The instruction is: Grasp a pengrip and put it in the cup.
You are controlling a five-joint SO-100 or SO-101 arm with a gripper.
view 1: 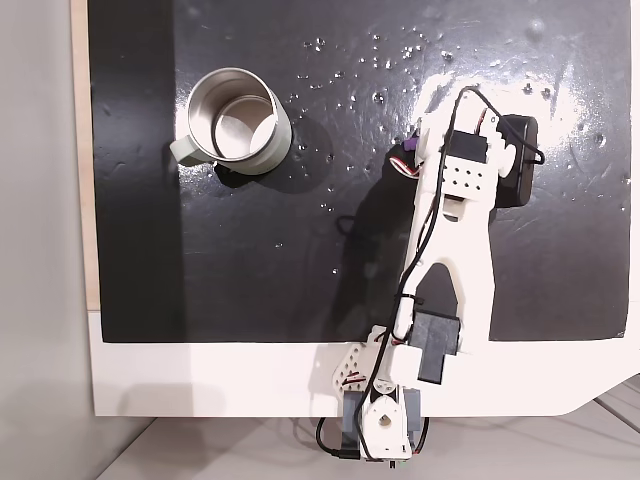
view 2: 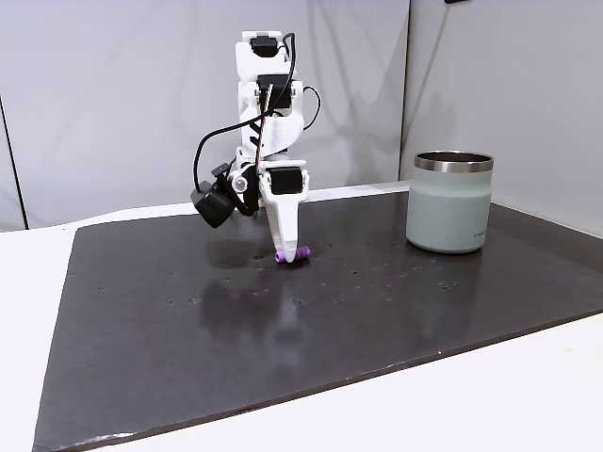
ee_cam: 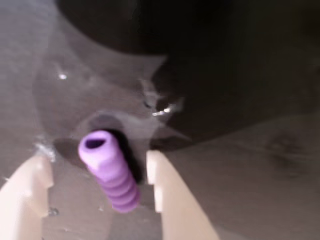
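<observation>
Pengrip (ee_cam: 110,170) lay flat on the black mat between the open fingers (ee_cam: 35,185), not yet squeezed, nearer the right one in the wrist view. Its long axis ran roughly along them, hollow end pointing away. Cup (view 1: 238,122) stood well apart.

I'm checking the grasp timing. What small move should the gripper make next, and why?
Probably close the fingers. In the wrist view the pengrip lies on the mat between the open gripper's two fingertips, not yet pinched, and a fixed view shows the tips down at the mat beside it.
</observation>
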